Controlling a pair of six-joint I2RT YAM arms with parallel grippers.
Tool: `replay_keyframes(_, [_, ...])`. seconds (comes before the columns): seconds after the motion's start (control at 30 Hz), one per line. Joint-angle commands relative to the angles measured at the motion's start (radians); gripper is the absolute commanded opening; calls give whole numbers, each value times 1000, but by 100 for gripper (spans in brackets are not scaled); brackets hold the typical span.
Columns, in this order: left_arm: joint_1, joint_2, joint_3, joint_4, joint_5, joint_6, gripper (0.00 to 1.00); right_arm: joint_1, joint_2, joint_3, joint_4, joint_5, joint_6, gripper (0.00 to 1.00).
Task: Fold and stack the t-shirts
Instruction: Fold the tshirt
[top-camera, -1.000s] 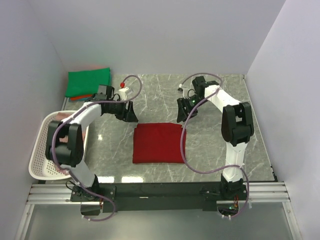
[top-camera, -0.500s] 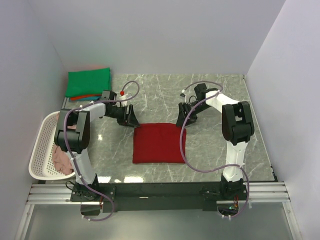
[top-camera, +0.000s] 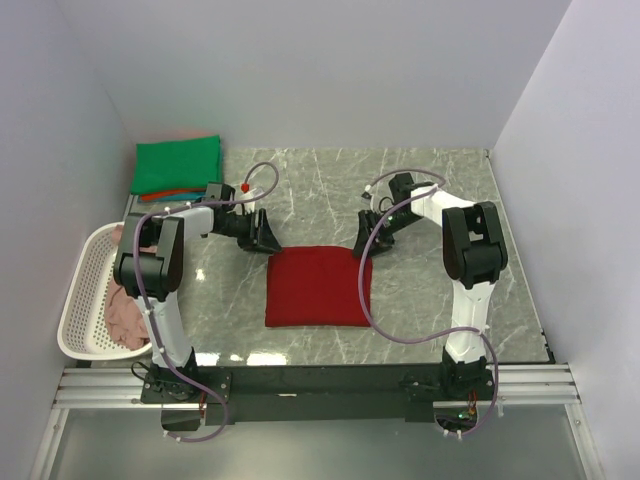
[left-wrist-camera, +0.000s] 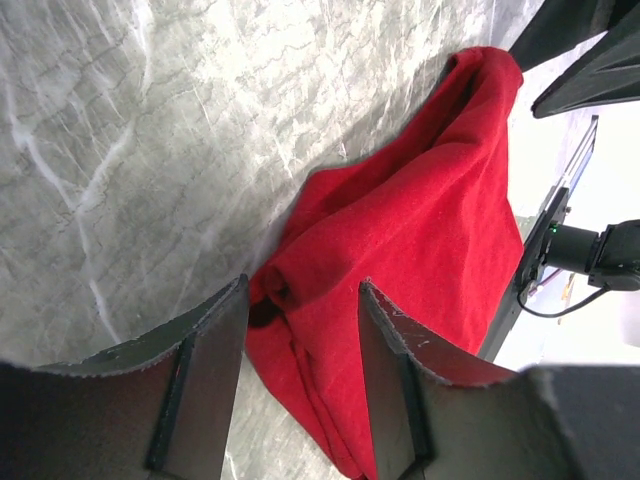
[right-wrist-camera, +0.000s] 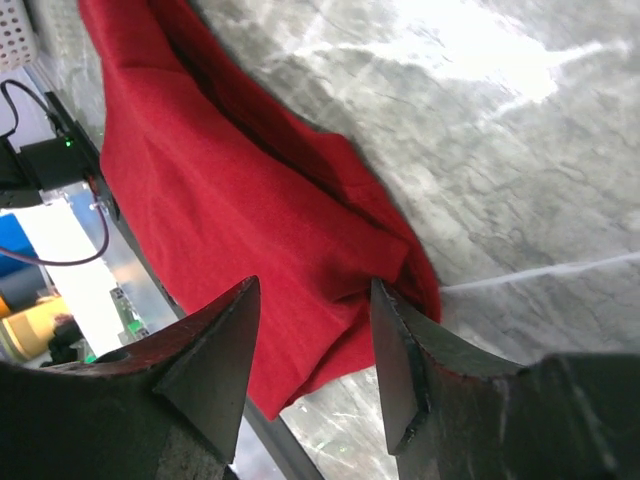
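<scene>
One pink shirt (top-camera: 125, 316) waits heaped in the basket (top-camera: 78, 300), far left; green shirt (top-camera: 178, 165) sits folded back left atop an orange shirt (top-camera: 163, 194); left gripper (top-camera: 262, 237), jaws parted, straddles the far-left corner of the red shirt (top-camera: 318, 287), folded at the bench (top-camera: 310, 185) centre; right gripper (top-camera: 367, 240), parted too, straddles its far-right corner; stacking looks next.

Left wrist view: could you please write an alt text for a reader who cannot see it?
The left gripper stands open over a corner of the folded dark red t-shirt, one finger on each side of the bunched cloth. The shirt lies on a grey marble table and runs away to the upper right.
</scene>
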Motion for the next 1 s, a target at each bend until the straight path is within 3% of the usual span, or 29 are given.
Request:
replay_keyframes(0.0, [-4, -8, 12, 38, 36, -17, 52, -16, -42, -17, 28, 11, 23, 56])
replay_keyframes(0.3, [-16, -5, -2, 61, 39, -32, 47, -16, -86, -64, 65, 66, 57, 58])
replay_keyframes(0.5, [-19, -9, 0, 50, 39, -31, 38, -15, -51, -28, 73, -24, 81, 49])
replay_keyframes(0.63, [-19, -31, -11, 49, 39, -26, 33, -16, -60, -55, 94, -63, 90, 30])
replay_keyframes(0.77, [-16, -74, -31, 44, 0, -14, 5, -21, -121, -95, 108, -37, 84, 0])
replay_keyframes(0.97, [4, -186, -95, 41, -86, 0, 1, -67, -262, -161, 182, 69, 133, 0])
